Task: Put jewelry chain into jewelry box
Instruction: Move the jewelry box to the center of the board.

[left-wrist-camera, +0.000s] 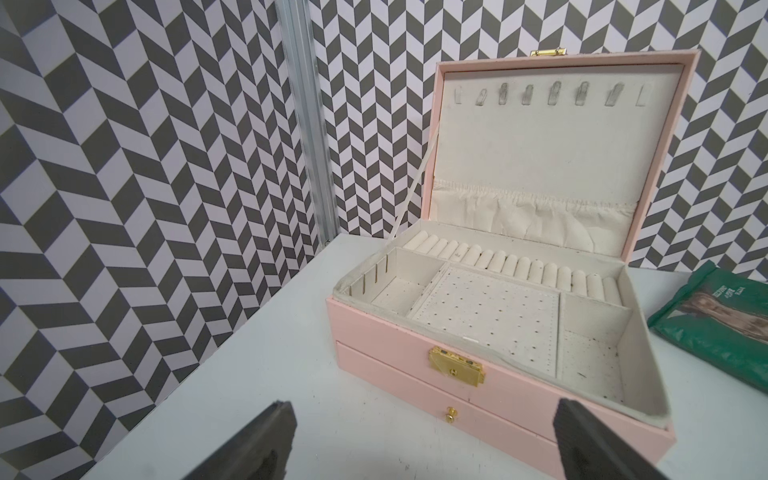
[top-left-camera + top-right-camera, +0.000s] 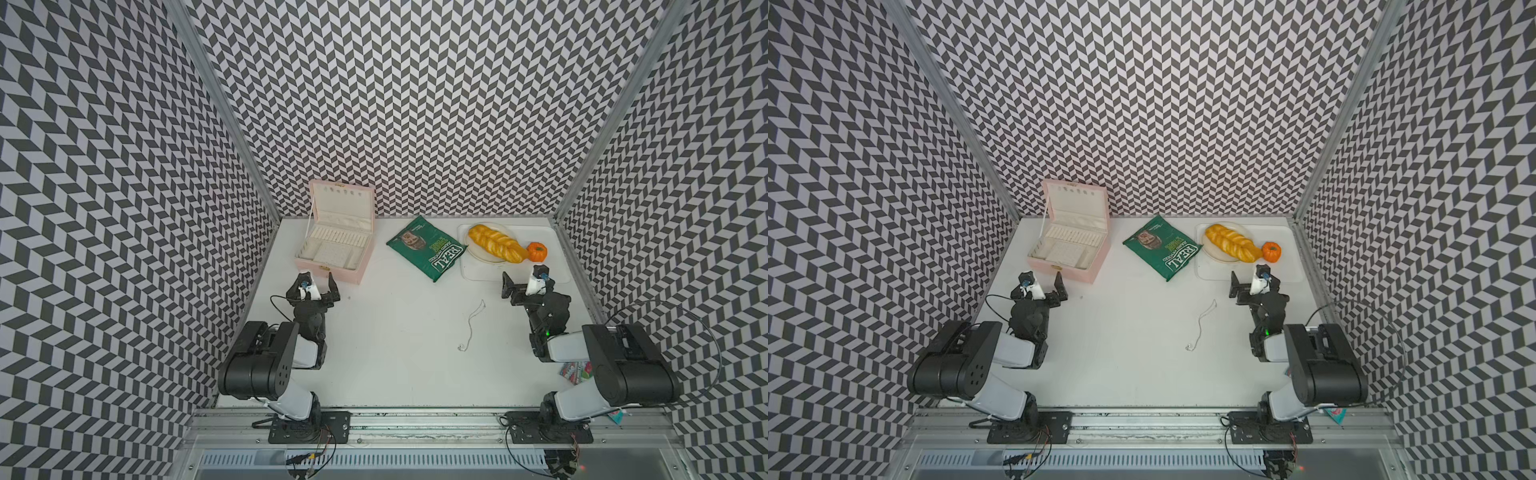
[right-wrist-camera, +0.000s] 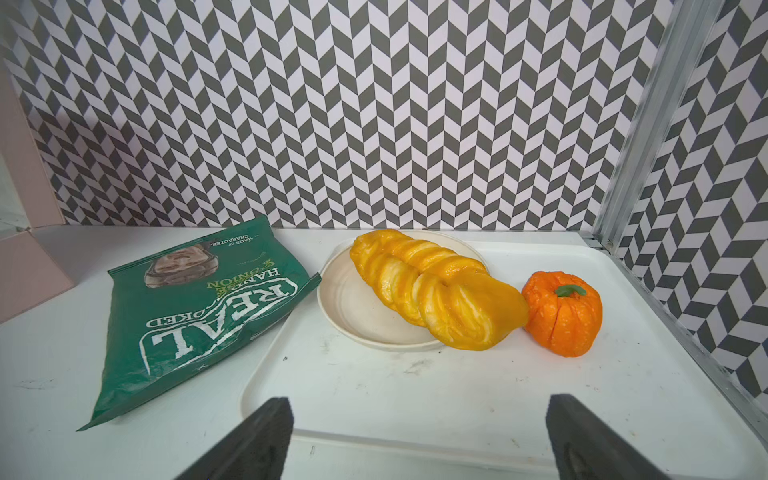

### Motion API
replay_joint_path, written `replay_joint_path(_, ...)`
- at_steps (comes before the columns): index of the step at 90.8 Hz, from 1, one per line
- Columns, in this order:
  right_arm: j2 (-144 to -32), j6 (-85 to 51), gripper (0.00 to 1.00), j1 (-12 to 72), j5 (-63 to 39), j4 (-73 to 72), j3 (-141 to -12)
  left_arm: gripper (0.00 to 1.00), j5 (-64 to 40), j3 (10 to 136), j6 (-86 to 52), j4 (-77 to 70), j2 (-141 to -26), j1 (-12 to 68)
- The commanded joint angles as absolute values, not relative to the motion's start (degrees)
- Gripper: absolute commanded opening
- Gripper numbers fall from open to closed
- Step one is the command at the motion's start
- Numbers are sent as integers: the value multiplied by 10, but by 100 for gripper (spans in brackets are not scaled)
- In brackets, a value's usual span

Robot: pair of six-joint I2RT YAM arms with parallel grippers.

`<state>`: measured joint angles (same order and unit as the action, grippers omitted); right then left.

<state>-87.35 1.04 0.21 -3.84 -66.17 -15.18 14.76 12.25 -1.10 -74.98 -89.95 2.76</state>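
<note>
Your left gripper (image 1: 419, 411) had its jaws spread wide and empty, just short of the front of the jewelry box (image 1: 386, 336), whose lid stood open. Your right gripper (image 3: 419, 405) was also spread and held nothing, at the near edge of a white tray (image 3: 415, 395). On that tray sat a plate (image 3: 353, 307) bearing a braided loaf (image 3: 436, 286), with an orange pumpkin (image 3: 563, 313) beside it. A green chip bag (image 2: 428, 249) lay between tray and box. The jewelry chain (image 2: 471, 324) lay loose on the table (image 2: 395, 365) between your arms, nearer the right one and well apart from the box.
</note>
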Motion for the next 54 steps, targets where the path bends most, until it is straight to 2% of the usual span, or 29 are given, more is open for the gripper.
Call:
replay_joint_path(1, -877, 14, 100, 5, -33, -683, -160, 100, 171, 127, -5, -767, -897, 40)
replay_joint_path(54, -879, 13, 100, 5, -34, -682, -162, 100, 152, 132, -8, -762, -898, 30)
